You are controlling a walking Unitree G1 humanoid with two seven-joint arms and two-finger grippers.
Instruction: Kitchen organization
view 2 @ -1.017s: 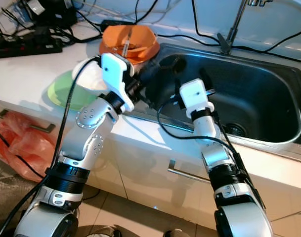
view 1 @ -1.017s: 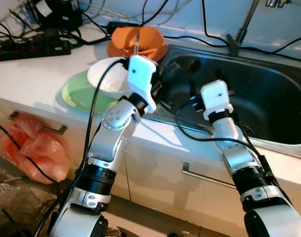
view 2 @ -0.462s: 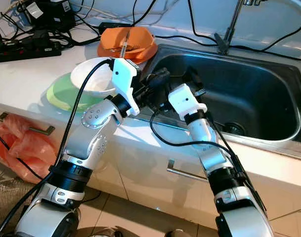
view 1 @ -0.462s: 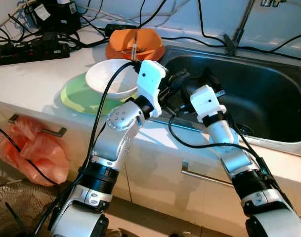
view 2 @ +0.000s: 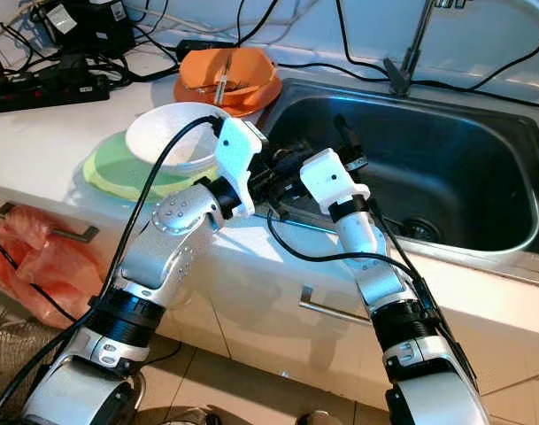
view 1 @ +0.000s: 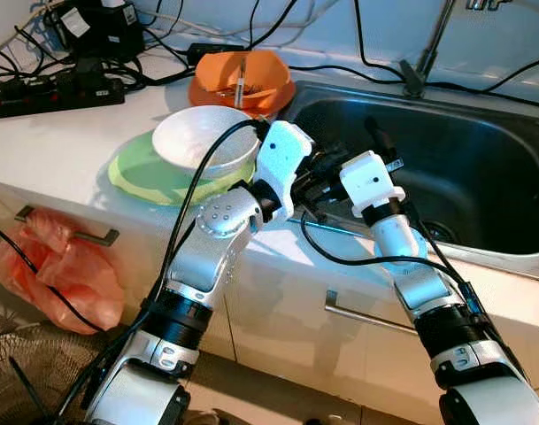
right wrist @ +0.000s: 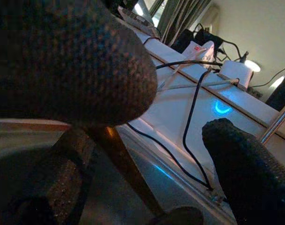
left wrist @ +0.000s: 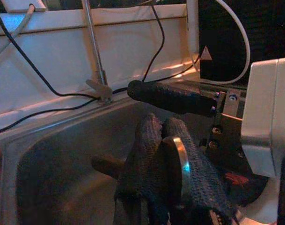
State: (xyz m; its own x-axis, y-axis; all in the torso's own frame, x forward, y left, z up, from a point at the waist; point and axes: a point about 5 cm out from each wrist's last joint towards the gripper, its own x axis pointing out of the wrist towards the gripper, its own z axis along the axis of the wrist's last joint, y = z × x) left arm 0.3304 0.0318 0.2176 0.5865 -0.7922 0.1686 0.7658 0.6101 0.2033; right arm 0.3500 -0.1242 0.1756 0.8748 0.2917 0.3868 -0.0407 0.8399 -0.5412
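Observation:
My left gripper (view 1: 319, 166) hovers over the left rim of the steel sink (view 1: 490, 168). In the left wrist view its fingers (left wrist: 149, 140) are shut on a utensil with a thin metal part (left wrist: 179, 161) and a brown handle (left wrist: 105, 164). My right gripper (view 1: 356, 152) sits right next to it, over the same part of the sink, open. One of its black fingers (left wrist: 170, 97) crosses in front of the left one. In the right wrist view the brown handle (right wrist: 121, 164) runs between the spread fingers (right wrist: 245, 159); whether it touches them is unclear.
A white bowl (view 1: 203, 137) rests on a green plate (view 1: 136, 173) on the counter left of the sink. Behind it an orange bowl (view 1: 242, 80) holds a utensil. Cables and a power strip (view 1: 57, 88) lie at the back left. A faucet (view 1: 428, 53) stands behind the sink. An orange bag (view 1: 57, 274) hangs below.
My left gripper has swung right and down off the white bowl to the sink's rim, closing in on the right gripper. The right gripper edged left toward it.

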